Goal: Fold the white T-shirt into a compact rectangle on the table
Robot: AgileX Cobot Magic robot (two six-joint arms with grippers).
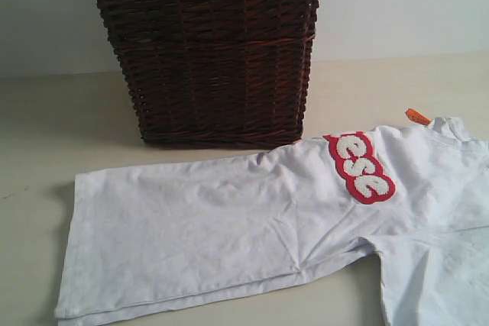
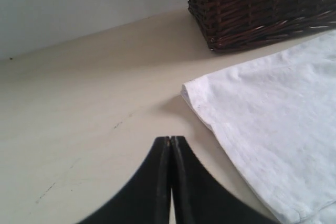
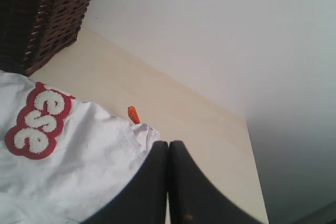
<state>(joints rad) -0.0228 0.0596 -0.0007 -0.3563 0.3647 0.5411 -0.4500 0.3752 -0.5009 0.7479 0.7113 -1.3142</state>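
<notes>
Exterior view: shows the white T-shirt (image 1: 229, 219) lying flat on the table (image 1: 46, 127), stretched from the hem (image 1: 67, 257) at 8 o'clock to the collar (image 1: 458, 129) at 3 o'clock, just in front of the wicker basket (image 1: 206, 51) at 12 o'clock. Looks already folded once lengthwise: doubled layers along the near edge, and only "ese" of the red-outlined lettering (image 1: 361, 166) on show toward 2 o'clock (rest tucked under, by the look of it). Orange neck tag (image 1: 418, 117) poking out beside the collar at 2 o'clock. One sleeve (image 1: 435, 280) splayed toward 5 o'clock, not yet tucked in. Judged roughly one fold in: a long narrow strip, far from a compact rectangle. Left to do, probably: bring in that sleeve, fold end over end along the length, then square up the edges. Left wrist view: left gripper (image 2: 171, 141) pressed shut with nothing between the jaws, poised over bare table just beside the hem corner. Right wrist view: right gripper (image 3: 168, 145) likewise closed tight and empty, poised near the collar, not gripping any cloth.
</notes>
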